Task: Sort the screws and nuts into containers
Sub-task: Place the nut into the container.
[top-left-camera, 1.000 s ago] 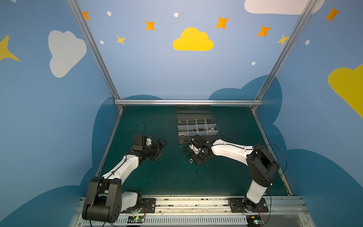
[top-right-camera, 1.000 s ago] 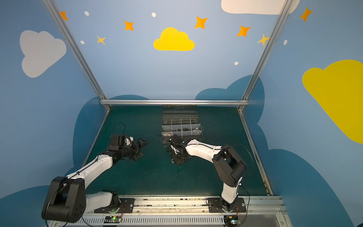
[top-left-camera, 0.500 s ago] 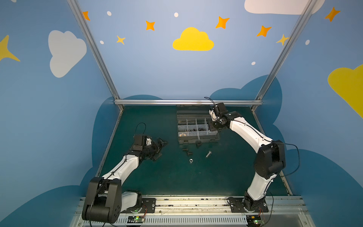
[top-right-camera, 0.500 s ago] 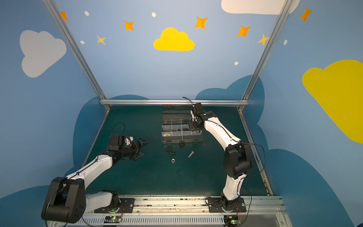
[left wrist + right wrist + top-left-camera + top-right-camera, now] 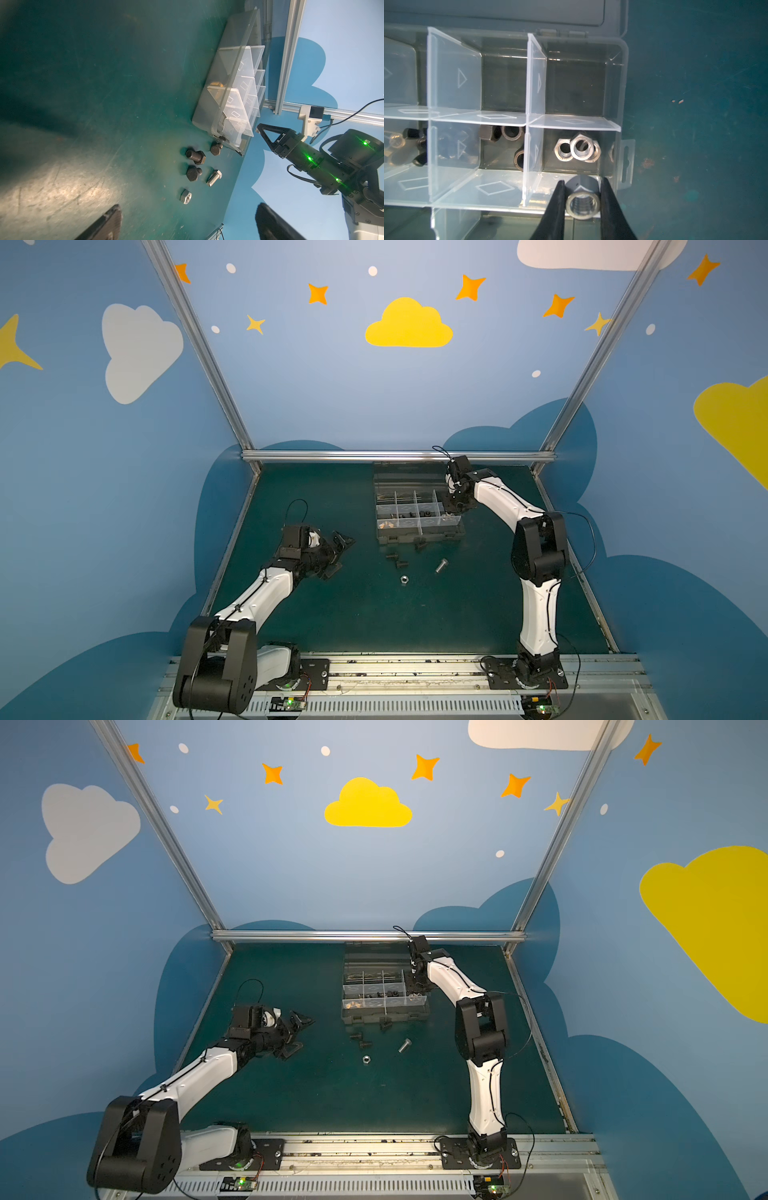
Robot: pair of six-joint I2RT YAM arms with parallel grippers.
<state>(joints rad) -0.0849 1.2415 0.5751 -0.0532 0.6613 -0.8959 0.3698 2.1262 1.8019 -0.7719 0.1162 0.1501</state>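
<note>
My right gripper (image 5: pixel 582 187) is shut on a silver nut (image 5: pixel 583 204) and hangs over the right end of the grey organiser box (image 5: pixel 419 536), beside the compartment that holds silver nuts (image 5: pixel 577 149). Dark nuts (image 5: pixel 506 135) lie in the compartment next to it. On the mat in front of the box lie three black screws (image 5: pixel 195 156), one silver screw (image 5: pixel 214 177) and one silver nut (image 5: pixel 185 196). My left gripper (image 5: pixel 338 554) stands open and empty above the mat, left of this pile.
The box's clear lid (image 5: pixel 409 477) lies open behind it near the back rail (image 5: pixel 399 456). Metal posts and blue walls close in the green mat (image 5: pixel 353 614) on both sides. The right arm (image 5: pixel 536 539) arches along the mat's right side.
The right arm has swung from the loose pile on the mat up to the box's right end, carrying the silver nut. The left arm has stayed put.
</note>
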